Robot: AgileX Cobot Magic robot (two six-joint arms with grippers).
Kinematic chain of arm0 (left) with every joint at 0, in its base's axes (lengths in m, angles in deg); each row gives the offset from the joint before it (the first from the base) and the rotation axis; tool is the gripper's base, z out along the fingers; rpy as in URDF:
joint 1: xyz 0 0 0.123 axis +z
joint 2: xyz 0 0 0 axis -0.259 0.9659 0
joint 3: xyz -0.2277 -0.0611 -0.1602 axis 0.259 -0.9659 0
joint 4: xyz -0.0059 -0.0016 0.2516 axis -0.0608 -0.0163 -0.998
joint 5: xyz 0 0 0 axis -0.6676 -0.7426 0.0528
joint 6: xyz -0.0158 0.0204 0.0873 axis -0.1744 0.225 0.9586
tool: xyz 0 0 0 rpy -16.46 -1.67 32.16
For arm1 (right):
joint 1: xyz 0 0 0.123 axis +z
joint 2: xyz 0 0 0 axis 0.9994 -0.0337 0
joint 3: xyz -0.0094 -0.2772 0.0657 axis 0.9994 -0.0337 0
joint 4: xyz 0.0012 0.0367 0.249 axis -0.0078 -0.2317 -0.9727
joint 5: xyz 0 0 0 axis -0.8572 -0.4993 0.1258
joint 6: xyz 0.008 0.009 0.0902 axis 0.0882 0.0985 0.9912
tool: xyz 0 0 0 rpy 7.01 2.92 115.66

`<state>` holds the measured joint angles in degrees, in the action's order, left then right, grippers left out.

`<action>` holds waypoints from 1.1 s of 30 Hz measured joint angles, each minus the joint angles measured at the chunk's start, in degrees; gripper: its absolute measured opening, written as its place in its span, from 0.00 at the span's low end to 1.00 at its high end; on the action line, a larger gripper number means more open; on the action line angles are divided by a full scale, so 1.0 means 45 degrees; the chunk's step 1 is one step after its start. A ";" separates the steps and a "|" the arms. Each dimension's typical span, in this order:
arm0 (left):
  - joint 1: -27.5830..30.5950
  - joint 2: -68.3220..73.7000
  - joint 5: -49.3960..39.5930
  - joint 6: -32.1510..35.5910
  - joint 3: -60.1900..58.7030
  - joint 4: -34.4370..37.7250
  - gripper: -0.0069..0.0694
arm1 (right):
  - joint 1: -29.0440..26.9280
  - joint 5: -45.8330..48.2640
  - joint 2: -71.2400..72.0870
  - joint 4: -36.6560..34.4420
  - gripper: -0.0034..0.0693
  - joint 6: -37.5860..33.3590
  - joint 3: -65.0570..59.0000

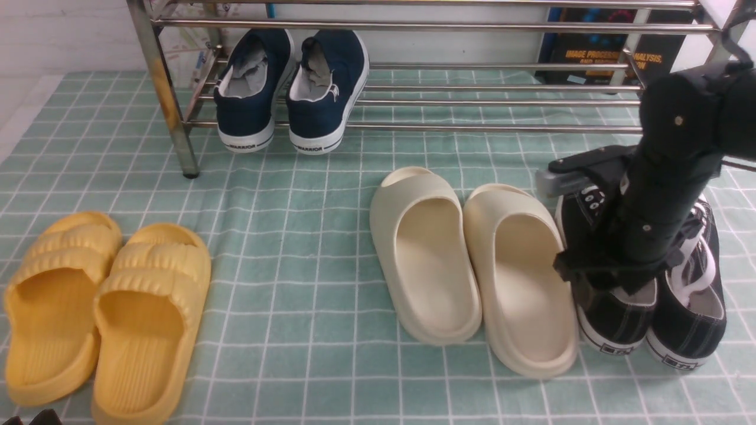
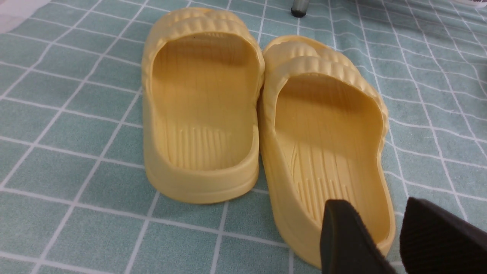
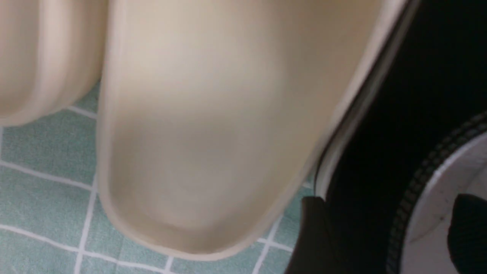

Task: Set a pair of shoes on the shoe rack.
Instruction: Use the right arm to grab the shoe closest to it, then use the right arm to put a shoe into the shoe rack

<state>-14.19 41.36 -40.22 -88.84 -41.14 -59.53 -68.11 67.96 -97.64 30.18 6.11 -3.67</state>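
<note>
The green checked cloth (image 1: 283,248) bore yellow slippers (image 1: 142,262), cream slides (image 1: 428,189), black canvas sneakers (image 1: 620,321) and the chrome shoe rack (image 1: 173,118).

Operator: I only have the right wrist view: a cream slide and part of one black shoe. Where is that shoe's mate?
Observer: In the front view, the mate lies right beside that black shoe, on its right.

Operator: And the rack? Is anything on its lower shelf?

Observer: Yes, a pair of navy shoes sits near the left end of the rack's lower shelf.
</note>
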 joint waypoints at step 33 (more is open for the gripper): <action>0.0000 0.0000 0.0000 0.0000 0.0000 0.0000 0.40 | 0.0268 0.1603 0.2104 0.0229 0.07 0.0665 0.1278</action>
<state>-14.19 41.36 -40.22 -88.84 -41.14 -59.53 -66.91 75.17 -88.17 31.21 9.10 2.08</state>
